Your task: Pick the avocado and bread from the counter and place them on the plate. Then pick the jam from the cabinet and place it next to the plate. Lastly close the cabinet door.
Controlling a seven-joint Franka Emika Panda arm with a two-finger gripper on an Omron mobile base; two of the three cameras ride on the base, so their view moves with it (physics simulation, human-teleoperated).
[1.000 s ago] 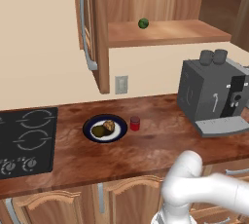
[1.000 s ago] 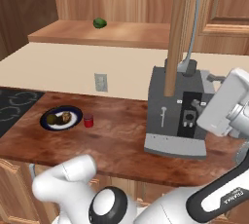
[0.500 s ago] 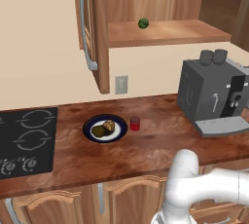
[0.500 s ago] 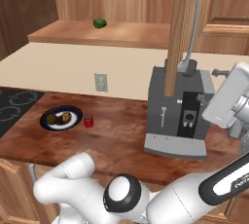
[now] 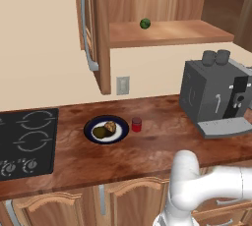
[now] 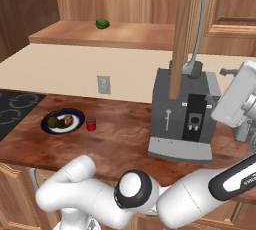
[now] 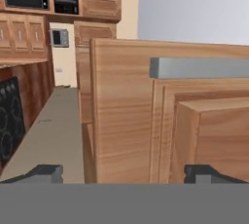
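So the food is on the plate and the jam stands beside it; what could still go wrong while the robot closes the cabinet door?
1. The cabinet door hangs wide open, edge-on above the counter. The open hand faces its panel from close by; a push at a bad spot could slip off the wood.
2. The coffee machine stands right under the door in the right base view; the arm might knock it as it swings.
3. A green ball sits loose on the shelf; a hard slam may make it roll.

Avocado (image 5: 100,131) and bread (image 5: 110,127) both sit on the blue-rimmed plate (image 5: 90,126) on the counter (image 5: 147,146). Red jam (image 5: 136,124) jar stands upright just beside the plate. Cabinet door (image 5: 102,33) hangs open, shelf of the cabinet (image 5: 167,31) exposed.
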